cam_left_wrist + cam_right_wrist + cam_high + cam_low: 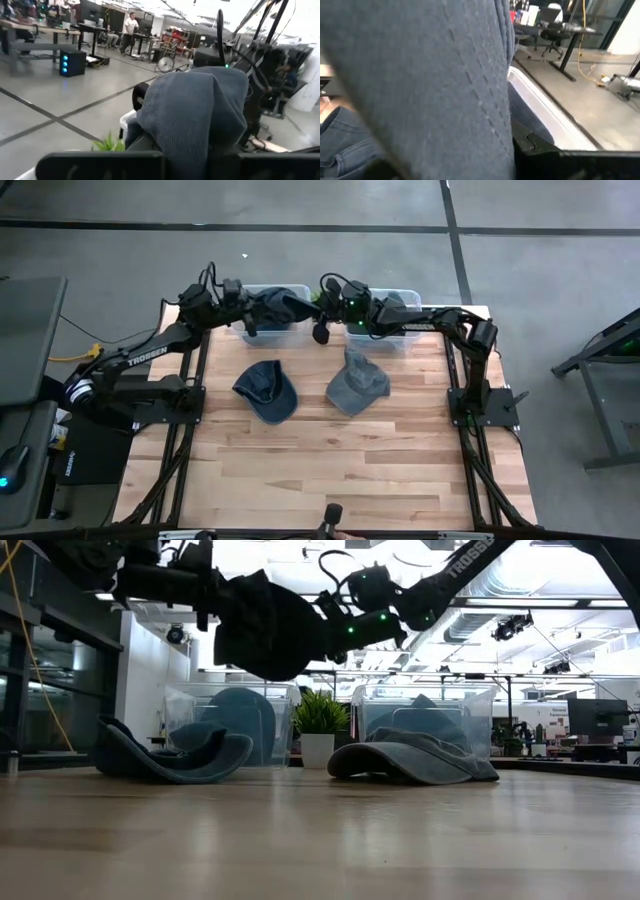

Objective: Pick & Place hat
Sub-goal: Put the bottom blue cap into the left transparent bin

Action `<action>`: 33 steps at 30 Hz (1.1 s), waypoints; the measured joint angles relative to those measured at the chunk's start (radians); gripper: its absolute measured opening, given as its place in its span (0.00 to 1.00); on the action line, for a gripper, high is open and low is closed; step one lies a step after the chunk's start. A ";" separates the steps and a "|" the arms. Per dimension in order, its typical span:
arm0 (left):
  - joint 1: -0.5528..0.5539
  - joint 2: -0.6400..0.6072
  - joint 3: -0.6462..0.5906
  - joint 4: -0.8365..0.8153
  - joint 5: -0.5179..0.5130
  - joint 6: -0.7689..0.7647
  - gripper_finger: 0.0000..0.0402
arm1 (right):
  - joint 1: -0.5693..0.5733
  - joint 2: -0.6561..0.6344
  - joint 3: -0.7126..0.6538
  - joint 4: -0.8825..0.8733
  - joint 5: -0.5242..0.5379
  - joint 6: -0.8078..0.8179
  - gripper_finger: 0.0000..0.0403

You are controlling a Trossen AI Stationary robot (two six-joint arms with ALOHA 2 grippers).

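A dark grey hat (281, 302) hangs in the air above the left clear bin (268, 332) at the table's far edge. My left gripper (248, 308) is shut on its left end and my right gripper (318, 307) is shut on its right end. In the low view the hat (268, 628) hangs between the two grippers, well above the table. It covers the left and middle of the right wrist view (430, 85). Two more hats lie on the table, a dark blue one (266, 390) and a grey-blue one (357, 381). My left gripper pinches bunched cloth at the hat's left end (192, 142) between its two fingers, coming level from the table's left. The hat is lifted clear and sags below the fingers. My right gripper meets the hat's right edge (322, 632), coming level from the table's right. The cloth right before the wrist camera hides the place of contact.
A second clear bin (392, 330) with blue cloth in it stands at the far right, beside the left one. A small potted plant (318, 725) stands between the bins. The near half of the wooden table (330, 470) is bare.
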 joint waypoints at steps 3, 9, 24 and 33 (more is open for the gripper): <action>0.000 -0.016 0.000 -0.011 -0.015 0.038 0.04 | 0.001 0.000 0.042 -0.070 0.002 0.011 0.01; 0.000 -0.062 0.000 -0.010 -0.063 0.116 0.04 | 0.001 0.000 0.181 -0.265 -0.003 0.112 0.01; -0.001 -0.127 0.003 -0.265 -0.033 0.204 0.04 | -0.041 0.002 0.333 -0.534 -0.077 0.249 0.01; -0.001 -0.134 0.003 -0.269 0.016 0.212 0.34 | -0.048 0.002 0.331 -0.559 -0.049 0.217 0.01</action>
